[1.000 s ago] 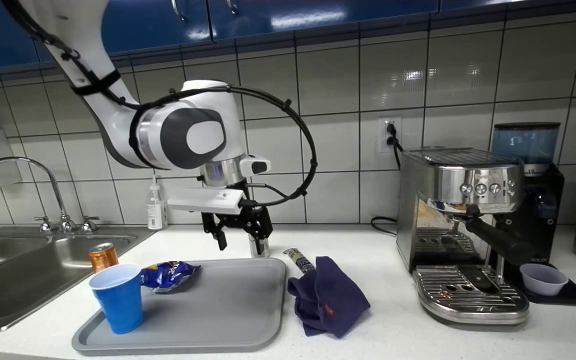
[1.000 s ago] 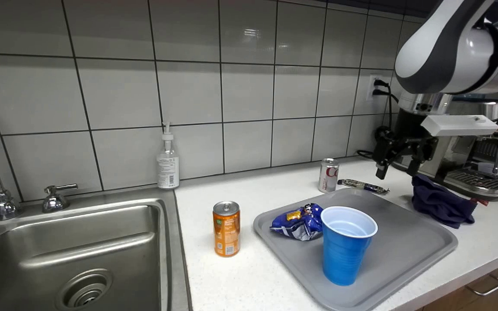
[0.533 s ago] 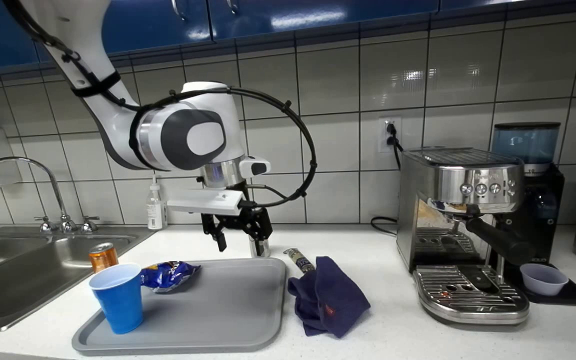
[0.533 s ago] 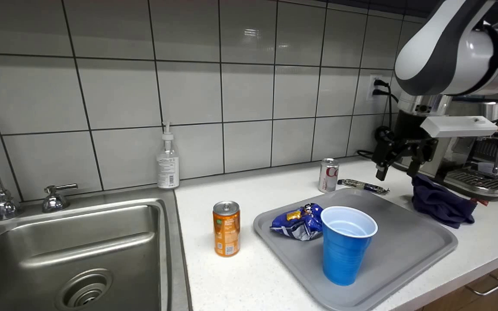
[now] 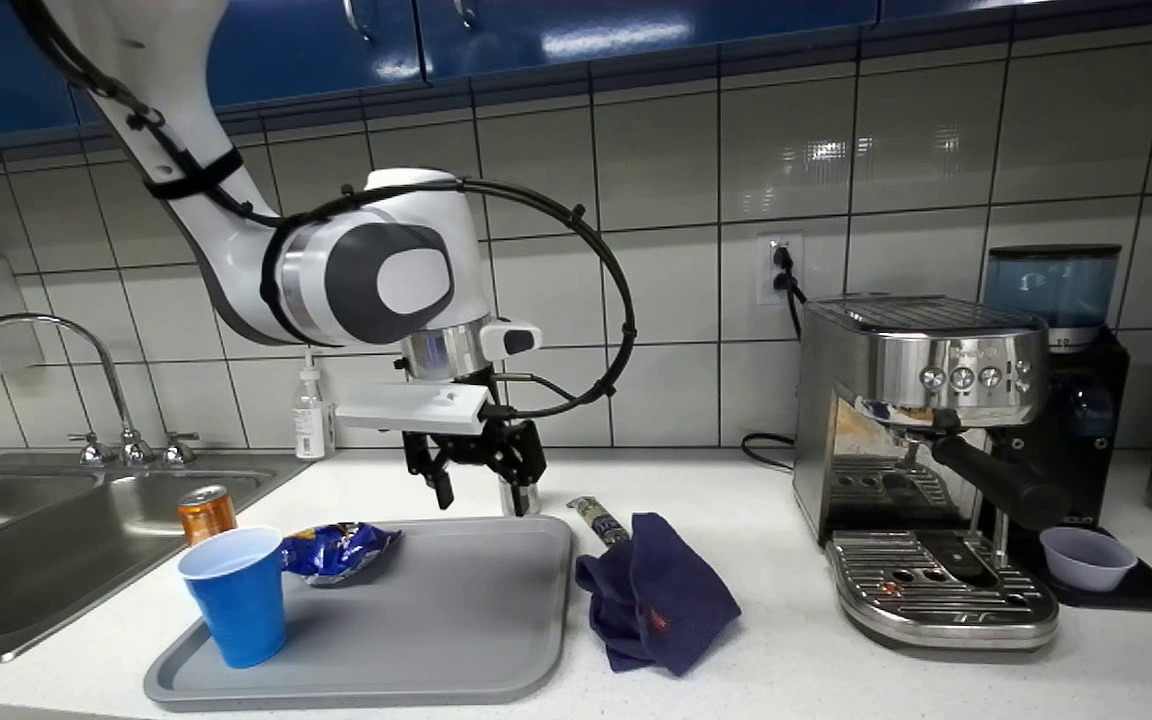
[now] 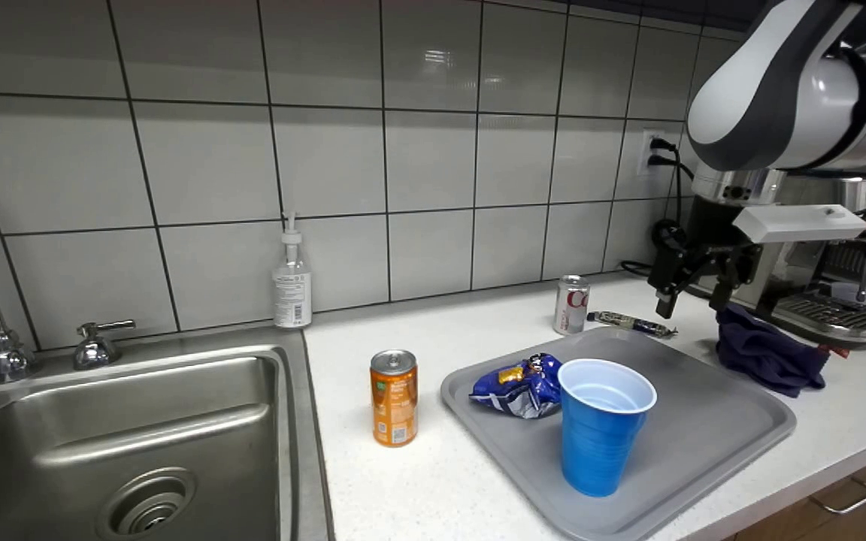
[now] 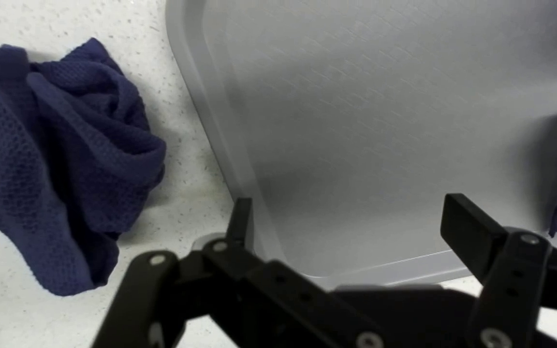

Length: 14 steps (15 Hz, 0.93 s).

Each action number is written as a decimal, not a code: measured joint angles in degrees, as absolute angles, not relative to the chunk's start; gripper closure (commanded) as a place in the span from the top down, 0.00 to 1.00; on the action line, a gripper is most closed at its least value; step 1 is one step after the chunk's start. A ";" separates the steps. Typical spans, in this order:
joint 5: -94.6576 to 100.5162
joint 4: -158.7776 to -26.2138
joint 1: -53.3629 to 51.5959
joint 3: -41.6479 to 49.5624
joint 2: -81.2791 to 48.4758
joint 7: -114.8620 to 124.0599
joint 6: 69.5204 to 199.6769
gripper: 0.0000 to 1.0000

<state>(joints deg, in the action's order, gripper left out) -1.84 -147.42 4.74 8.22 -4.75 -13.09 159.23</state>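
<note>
My gripper point(image 5: 482, 503) hangs open above the back part of the grey tray point(image 5: 436, 640), with nothing between its fingers. In the wrist view, the jaws of the gripper point(image 7: 348, 212) stand wide apart over a corner of the tray point(image 7: 380, 121). A crumpled navy cloth point(image 7: 90, 159) lies beside the tray there. On the tray are an upright blue cup point(image 6: 602, 443) and a shiny blue snack bag point(image 6: 519, 387). Behind the tray stands a silver can point(image 6: 571, 304), partly hidden by the gripper in an exterior view. A wrapped bar point(image 6: 631, 324) lies near that can.
An orange can point(image 6: 394, 398) stands on the counter between tray and sink point(image 6: 140, 406). A soap bottle point(image 6: 292, 285) is by the wall. The coffee machine point(image 5: 921, 400) and a small pale cup point(image 5: 1086, 560) stand past the cloth. Blue cabinets point(image 5: 636, 40) hang overhead.
The arm and gripper have sunk very slightly. The jaws have stayed open, and the objects on the counter and tray have not moved.
</note>
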 measured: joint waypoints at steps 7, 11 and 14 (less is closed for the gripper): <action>3.85 -146.85 6.51 10.55 -6.27 -11.67 159.55 1.00; 6.43 -145.58 7.51 12.25 -7.67 -10.06 159.91 1.00; 7.61 -144.16 7.72 13.38 -9.79 -8.41 160.88 1.00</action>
<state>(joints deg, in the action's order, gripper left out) 7.61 -144.16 7.72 13.38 -9.79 -8.41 160.88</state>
